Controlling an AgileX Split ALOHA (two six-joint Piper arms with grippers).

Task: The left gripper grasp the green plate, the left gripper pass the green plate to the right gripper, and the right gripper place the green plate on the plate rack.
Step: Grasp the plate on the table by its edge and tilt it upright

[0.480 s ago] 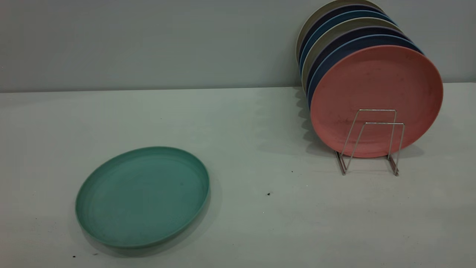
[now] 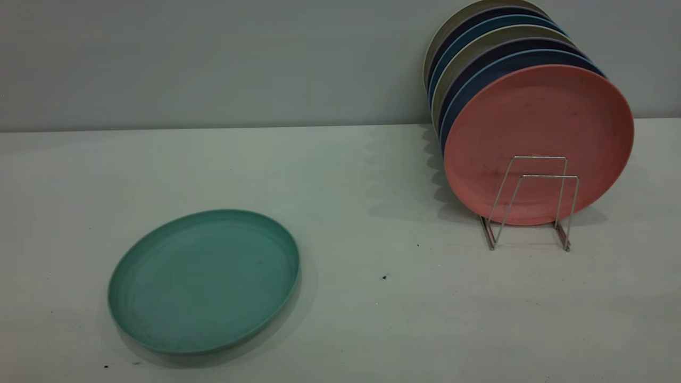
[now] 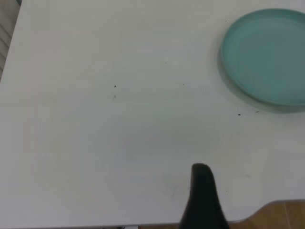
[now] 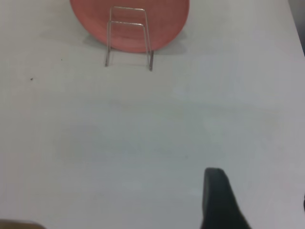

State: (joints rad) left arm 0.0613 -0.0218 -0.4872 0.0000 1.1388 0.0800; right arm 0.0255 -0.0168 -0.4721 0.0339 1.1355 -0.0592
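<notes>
The green plate [image 2: 205,282] lies flat on the white table at the front left; it also shows in the left wrist view [image 3: 267,55]. The plate rack [image 2: 550,175] stands at the back right, its two front wire loops empty; it shows in the right wrist view [image 4: 128,22] too. Neither gripper appears in the exterior view. My left gripper [image 3: 252,191] hovers over bare table well away from the green plate, one black finger [image 3: 204,195] showing. My right gripper [image 4: 259,191] hovers over bare table in front of the rack, fingers apart. Both are empty.
A salmon-pink plate [image 2: 537,122] stands upright in the rack, with several blue, dark and beige plates [image 2: 495,42] behind it. The grey wall runs along the back. The table's near edge and wooden floor [image 3: 281,214] show by the left gripper.
</notes>
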